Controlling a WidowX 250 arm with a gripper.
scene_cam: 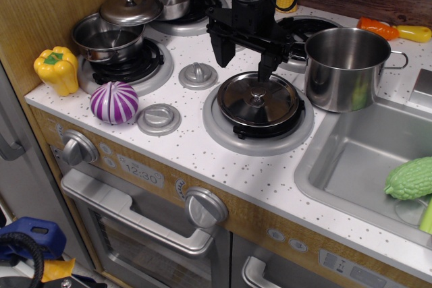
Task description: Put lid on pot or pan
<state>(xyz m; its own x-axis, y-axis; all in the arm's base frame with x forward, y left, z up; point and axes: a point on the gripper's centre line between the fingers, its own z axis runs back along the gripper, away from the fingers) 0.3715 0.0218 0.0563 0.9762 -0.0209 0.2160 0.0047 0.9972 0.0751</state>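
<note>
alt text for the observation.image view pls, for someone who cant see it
A black robot gripper hangs open just above a wide, flat steel lid lying on a toy stove's front burner, with a tall empty steel pot beside it.

View: one camera only, looked down from front-right, high.
Distance: medium, covered the stove top (202,146) and sink (351,166).

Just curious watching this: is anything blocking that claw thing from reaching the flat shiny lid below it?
Nothing visible. The tool hangs open directly above the lid, which lies on the front burner. Only empty air separates them.
</note>
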